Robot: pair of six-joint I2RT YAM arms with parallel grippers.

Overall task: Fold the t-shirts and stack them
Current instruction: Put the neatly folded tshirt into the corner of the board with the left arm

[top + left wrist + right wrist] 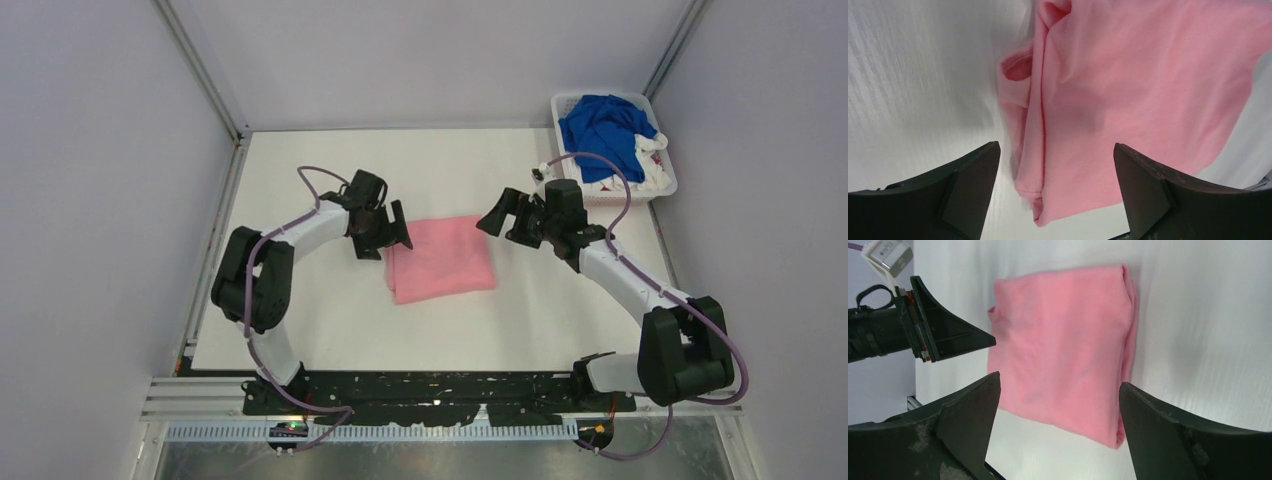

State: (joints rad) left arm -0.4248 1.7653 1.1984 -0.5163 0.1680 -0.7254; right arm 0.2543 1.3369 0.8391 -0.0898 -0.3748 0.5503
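A light pink t-shirt (441,258) lies folded into a rectangle in the middle of the white table. It also shows in the left wrist view (1128,100) and in the right wrist view (1063,350). My left gripper (392,236) is open and empty, over the shirt's left edge. My right gripper (497,218) is open and empty, just off the shirt's right edge. A royal blue t-shirt (605,128) lies crumpled in the basket on top of white shirts (652,172).
The white slatted plastic basket (665,188) stands at the table's far right corner, right behind my right arm. Grey walls with metal frame posts close in the table at left, back and right. The left gripper's fingers (948,335) show in the right wrist view.
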